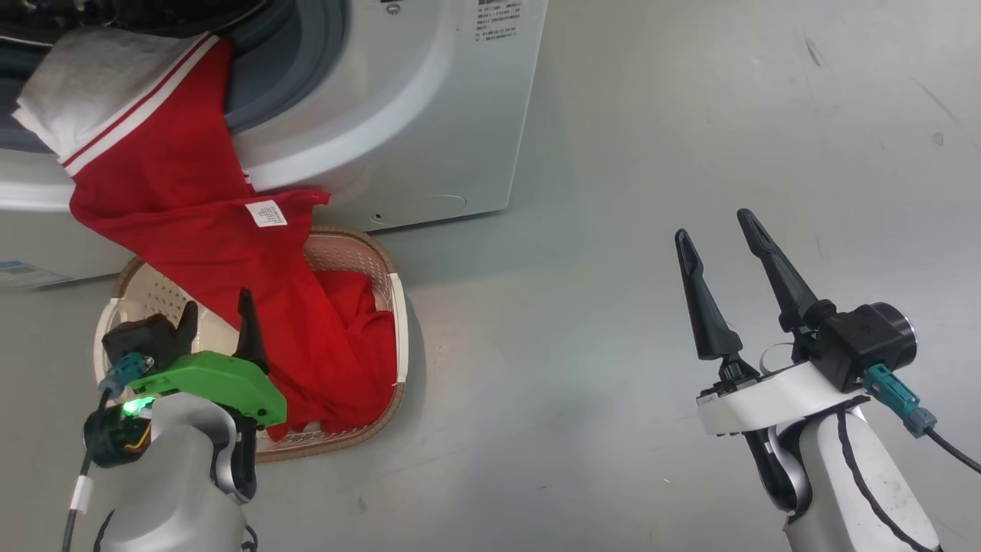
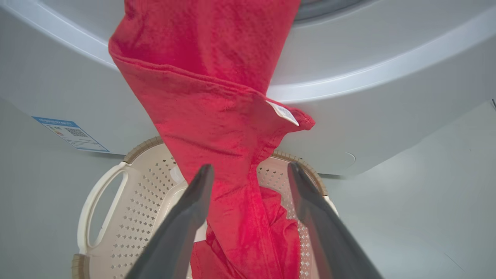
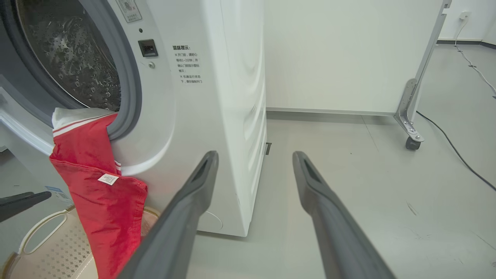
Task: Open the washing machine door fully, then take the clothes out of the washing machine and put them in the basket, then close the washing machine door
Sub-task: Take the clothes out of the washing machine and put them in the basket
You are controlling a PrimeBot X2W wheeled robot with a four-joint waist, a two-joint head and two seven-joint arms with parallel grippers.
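The left end effector (image 1: 217, 326) stands wide open and empty above a cream perforated plastic basket (image 1: 396, 330).
A red fabric garment with white-striped trim (image 1: 191, 230) hangs from the large white front-loading washing machine (image 1: 429, 115), lower end already in the basket. A fresh grip high up, near the grey gasket (image 1: 287, 65), should pull the rest clear. The right end effector (image 1: 713, 230), likewise spread and empty, hovers above the floor (image 1: 613, 153).
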